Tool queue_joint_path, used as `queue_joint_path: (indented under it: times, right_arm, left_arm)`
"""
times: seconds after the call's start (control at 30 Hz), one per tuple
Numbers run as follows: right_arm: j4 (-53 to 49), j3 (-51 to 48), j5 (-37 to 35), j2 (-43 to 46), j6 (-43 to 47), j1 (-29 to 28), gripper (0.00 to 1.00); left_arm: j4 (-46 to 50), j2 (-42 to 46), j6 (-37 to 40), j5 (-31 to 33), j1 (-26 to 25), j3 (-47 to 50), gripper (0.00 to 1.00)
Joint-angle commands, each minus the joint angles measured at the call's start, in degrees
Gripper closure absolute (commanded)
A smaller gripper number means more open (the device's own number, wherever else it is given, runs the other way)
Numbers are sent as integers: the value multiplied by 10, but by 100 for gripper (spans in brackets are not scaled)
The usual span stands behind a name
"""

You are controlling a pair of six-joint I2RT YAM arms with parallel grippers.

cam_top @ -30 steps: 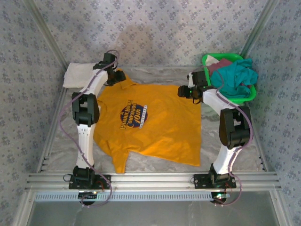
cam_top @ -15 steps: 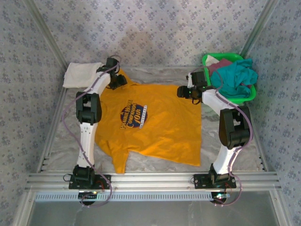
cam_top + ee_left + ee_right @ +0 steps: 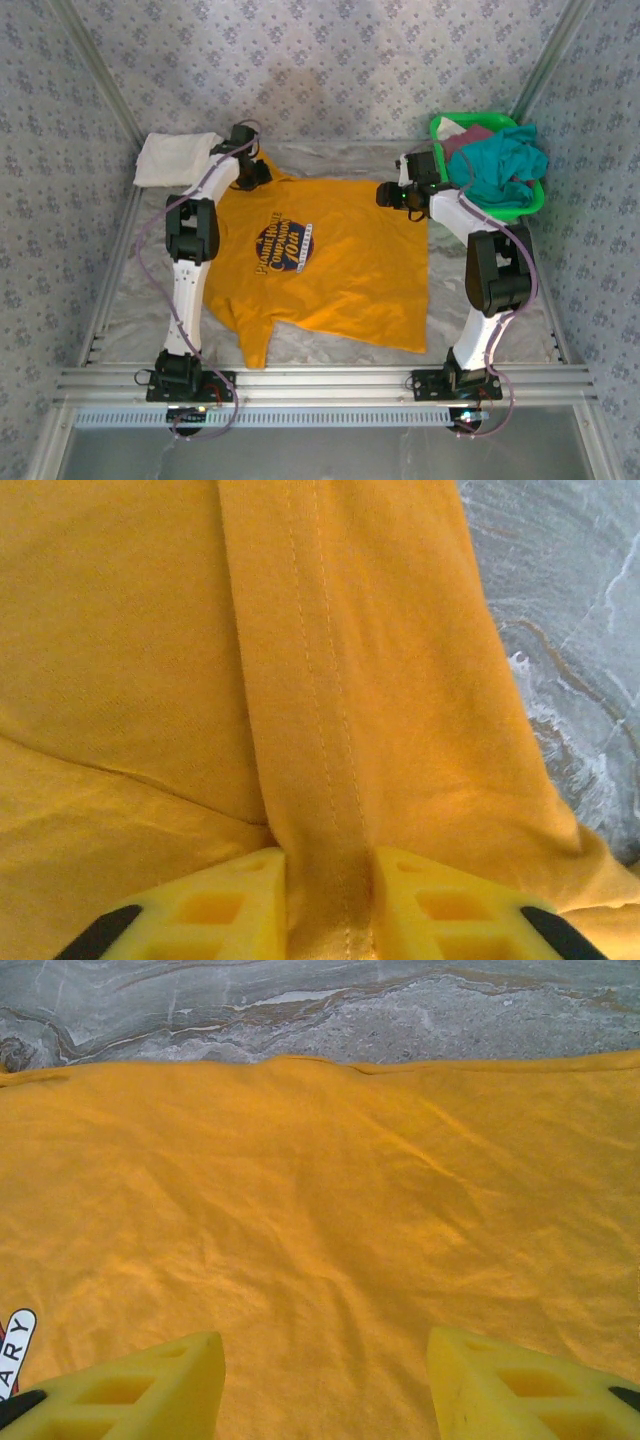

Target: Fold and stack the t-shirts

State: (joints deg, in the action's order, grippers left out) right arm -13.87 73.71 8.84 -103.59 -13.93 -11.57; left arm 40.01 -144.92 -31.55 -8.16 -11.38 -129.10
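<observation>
A mustard-orange t-shirt [image 3: 340, 270] with a navy-and-white chest print lies spread flat on the table. My left gripper [image 3: 255, 172] is at its far left sleeve. In the left wrist view the yellow fingers [image 3: 235, 900] straddle a stitched fold of that shirt [image 3: 330, 730], and the gripper [image 3: 328, 865] is closing on it. My right gripper [image 3: 390, 195] hovers over the shirt's far right corner. Its jaws [image 3: 325, 1350] stand open above flat orange cloth [image 3: 320, 1190], holding nothing. A white t-shirt [image 3: 175, 158] lies folded at the far left.
A green basket [image 3: 530, 205] at the far right holds a teal t-shirt [image 3: 505, 165] and a maroon one [image 3: 465, 138]. Grey marbled table [image 3: 300, 1000] shows beyond the shirt's edge. Patterned walls close in three sides.
My left gripper has shifted a little to the right along the sleeve and is closing on the stitched fold. The right arm has stayed still.
</observation>
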Motion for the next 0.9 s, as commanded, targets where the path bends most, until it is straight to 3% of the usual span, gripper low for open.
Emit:
queue_joint_path:
  times: [0.0,0.23,0.47,0.6,0.67,0.73,0.8,0.83,0.87]
  right_arm:
    - [2,-6,6,13,3,-4,43]
    - [1,-6,6,9,2,-5,42]
    - [1,-5,6,7,2,-5,42]
    - [3,-4,9,2,-1,-5,42]
    - [1,-1,13,0,-3,-5,41]
    - [1,1,14,0,-5,-4,41]
    - [-5,5,15,1,-5,-4,41]
    - [-6,5,15,4,-6,-5,41]
    - [-6,4,14,7,-7,-4,41]
  left_arm:
    - [3,-10,-2,-1,-5,-32,83]
    - [23,-15,-2,13,-9,-65,100]
    - [56,-81,12,8,-18,-214,100]
    - [20,-139,32,-11,-28,-315,87]
    - [-60,-148,41,-46,-33,-318,81]
    - [-128,-153,52,-64,-38,-320,69]
    - [-179,-151,70,-67,-45,-330,80]
    - [-201,-150,81,-69,-49,-341,79]
    - [-227,-148,96,-72,-54,-351,71]
